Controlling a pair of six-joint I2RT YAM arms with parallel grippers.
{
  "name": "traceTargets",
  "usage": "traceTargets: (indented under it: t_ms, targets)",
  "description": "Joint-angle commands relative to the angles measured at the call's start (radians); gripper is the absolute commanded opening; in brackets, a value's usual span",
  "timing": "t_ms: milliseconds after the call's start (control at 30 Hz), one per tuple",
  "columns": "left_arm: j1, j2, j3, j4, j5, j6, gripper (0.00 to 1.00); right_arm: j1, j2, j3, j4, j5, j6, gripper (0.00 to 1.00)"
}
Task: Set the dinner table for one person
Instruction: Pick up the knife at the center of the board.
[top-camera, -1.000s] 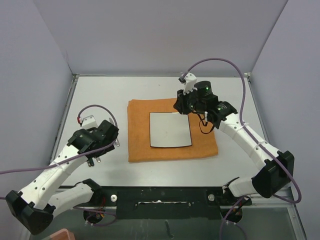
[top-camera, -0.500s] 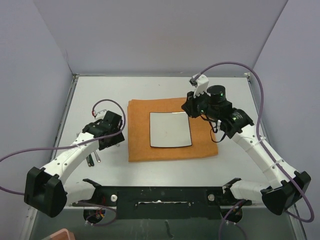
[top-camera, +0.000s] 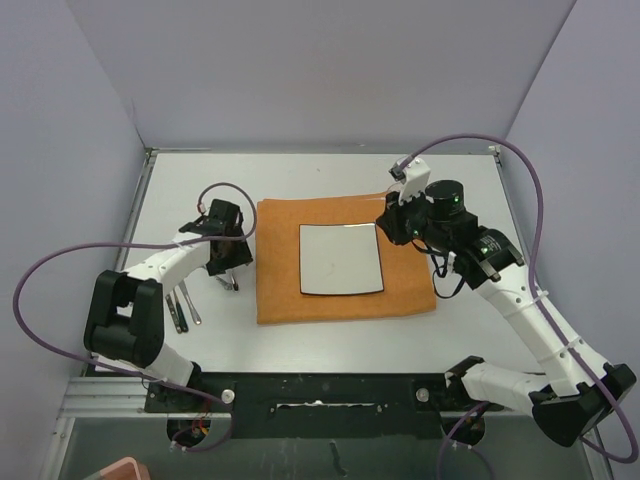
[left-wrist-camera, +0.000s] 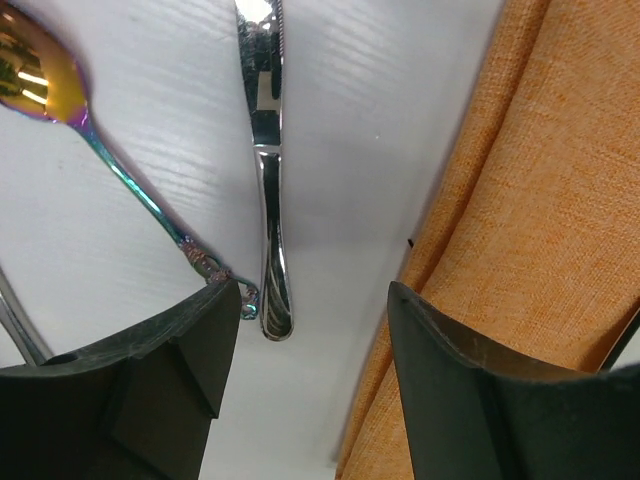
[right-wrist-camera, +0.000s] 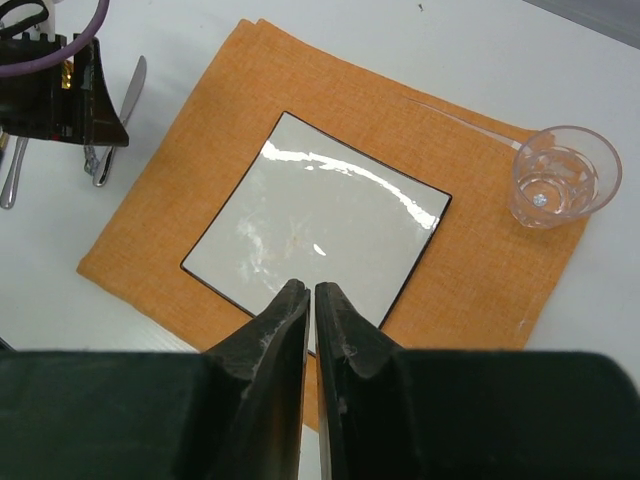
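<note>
Left gripper (left-wrist-camera: 310, 300) has swung over the knife (left-wrist-camera: 268, 200), jaws part-open, empty (cutlery placement likely next). Right gripper (right-wrist-camera: 310, 300), shut and empty, has risen above the plate (right-wrist-camera: 320, 215).

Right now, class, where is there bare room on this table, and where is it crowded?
Bare: the table strip between the orange mat and the near edge, and behind the mat. Crowded: left of it, cutlery by the left end effector.

The left arm (top-camera: 165, 265) is lying low, its left pincer (left-wrist-camera: 305, 330) pointing down with jaws standing apart. The right arm (top-camera: 520, 300) is arching upward, its right pincer (right-wrist-camera: 310, 300) gripping nothing, jaws together.
</note>
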Motion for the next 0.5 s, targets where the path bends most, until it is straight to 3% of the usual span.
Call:
traceTargets:
  t_ms: [0,467]
  targets:
    - [0.001,0.037,0.056,0.081,0.023,0.032,0.59,-0.003,-0.019,0.005,0.002,0.027,-0.03,0.1]
    - [0.027,0.095,0.028,0.093,0.002,-0.003,0.57,-0.022,0.017,0.019,0.018,0.009,-0.019,0.09]
